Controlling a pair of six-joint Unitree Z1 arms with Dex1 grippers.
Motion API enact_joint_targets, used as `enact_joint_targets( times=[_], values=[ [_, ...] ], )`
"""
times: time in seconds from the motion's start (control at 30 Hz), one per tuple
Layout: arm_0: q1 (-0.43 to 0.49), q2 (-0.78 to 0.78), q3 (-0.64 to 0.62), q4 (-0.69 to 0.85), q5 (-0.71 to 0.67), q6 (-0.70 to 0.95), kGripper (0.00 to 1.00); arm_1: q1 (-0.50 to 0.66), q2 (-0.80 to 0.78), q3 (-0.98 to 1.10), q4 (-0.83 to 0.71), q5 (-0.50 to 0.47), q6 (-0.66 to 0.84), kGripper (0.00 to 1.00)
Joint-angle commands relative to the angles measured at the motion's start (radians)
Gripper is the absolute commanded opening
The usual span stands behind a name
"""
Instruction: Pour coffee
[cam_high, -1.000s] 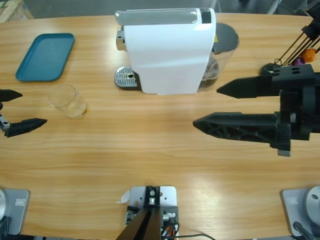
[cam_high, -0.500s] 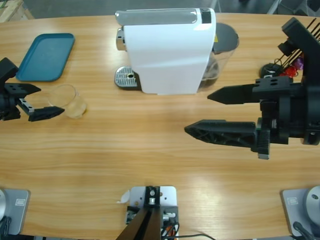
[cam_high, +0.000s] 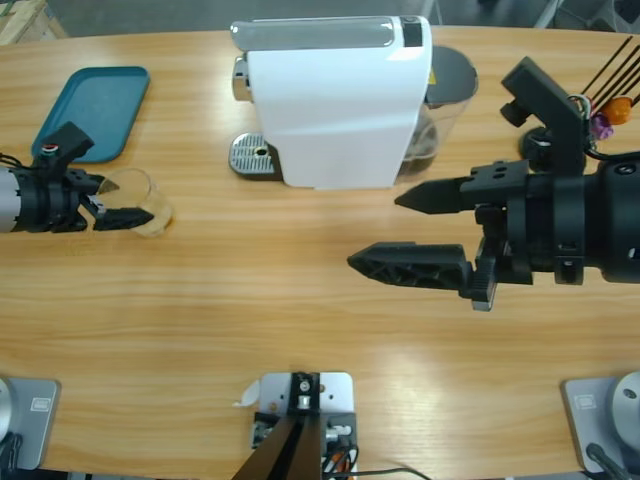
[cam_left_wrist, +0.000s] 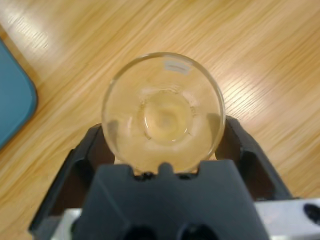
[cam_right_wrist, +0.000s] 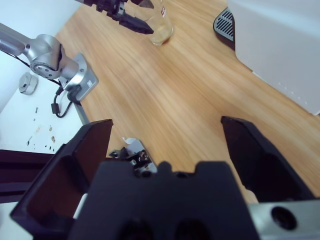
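Glass: a small clear round tumbler at the left of the high frame, just below the teal rounded plastic tray, apart from it. Sits between the jaws of the left gripper, one jaw either side of the glass; contact not discernible. Holds no dark coffee, only a pale base in the left wrist view. Right gripper at centre right, jaws wide apart, holding nothing, over bare wooden table below the white boxy coffee machine. Broad open wood across the lower middle.
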Motion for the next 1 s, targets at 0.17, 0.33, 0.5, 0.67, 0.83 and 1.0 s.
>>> enact_joint_targets(
  times=[0.17,0.33,0.5,0.67,0.83,1.0],
  values=[
    [0.012,-0.08,0.033,-0.011,0.061,0.039,0.0,-0.008,0.036,0.047,-0.039,0.029,0.01,1.0],
    [0.012,-0.123,-0.065,0.055,-0.015,0.116,0.0,-0.008,0.037,0.055,-0.039,0.032,0.01,1.0],
    [0.011,0.01,-0.236,0.087,-0.093,0.137,0.0,-0.008,0.063,0.059,-0.056,0.032,0.01,1.0],
    [-0.005,0.172,-0.363,0.098,-0.101,0.182,0.0,-0.017,0.11,0.056,-0.098,0.035,0.01,1.0],
    [-0.047,0.299,-0.464,0.098,-0.101,0.192,0.0,-0.062,0.119,0.051,-0.105,0.06,0.001,1.0],
    [-0.067,0.379,-0.541,0.103,-0.12,0.192,0.0,-0.093,0.119,0.043,-0.105,0.07,-0.018,1.0]
  ],
)
